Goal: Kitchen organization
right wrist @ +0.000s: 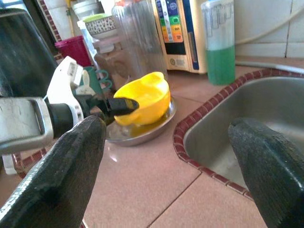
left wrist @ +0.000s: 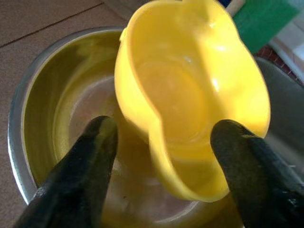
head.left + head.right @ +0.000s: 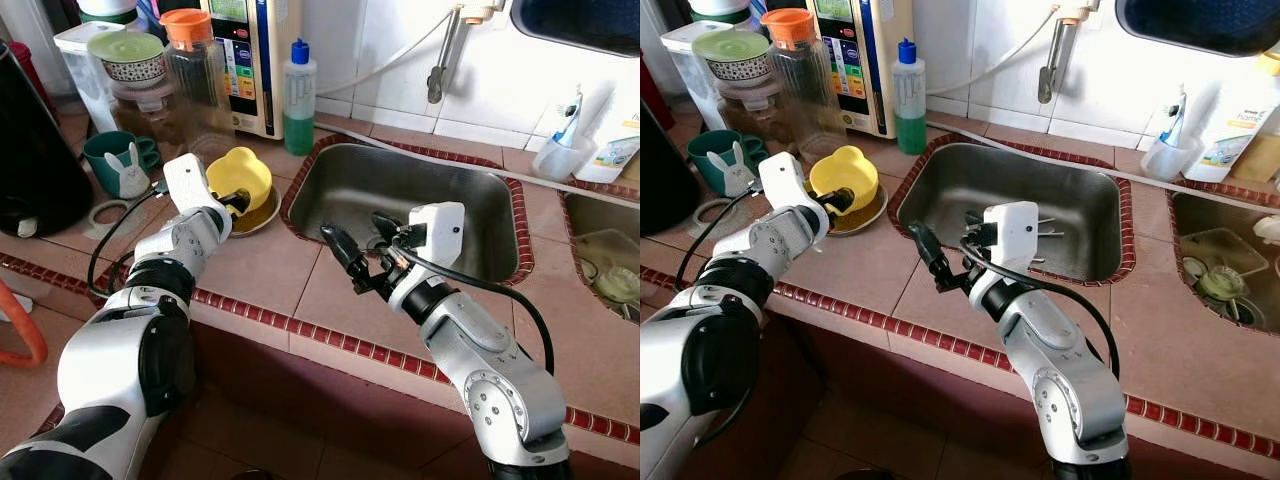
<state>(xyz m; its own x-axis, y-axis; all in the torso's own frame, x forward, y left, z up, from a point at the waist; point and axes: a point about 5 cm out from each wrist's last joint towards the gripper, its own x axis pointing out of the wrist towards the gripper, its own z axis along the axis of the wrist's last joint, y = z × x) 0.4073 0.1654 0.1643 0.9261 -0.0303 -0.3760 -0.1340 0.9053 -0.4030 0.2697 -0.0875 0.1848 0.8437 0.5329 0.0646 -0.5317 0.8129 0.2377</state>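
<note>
Yellow cup [image 3: 240, 176] sits tilted in a steel dish [image 3: 262, 217] on the counter [image 3: 250, 270] just left of the sink's [image 3: 420, 200] left rim, mouth tipped toward the left gripper [image 3: 236, 203], whose spread fingers straddle its rim. Right gripper [image 3: 362, 247] hovers open and empty over the sink's front edge. No writing can be read on the cup.

Terracotta-tiled counter [image 3: 250, 275], steel sink [image 3: 420, 190], white-tiled wall [image 3: 400, 40].

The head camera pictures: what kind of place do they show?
Most likely a home kitchen: a tiled counter holds a sunken stainless steel sink, a bottle of green dish liquid, and a yellow plastic bowl.
</note>
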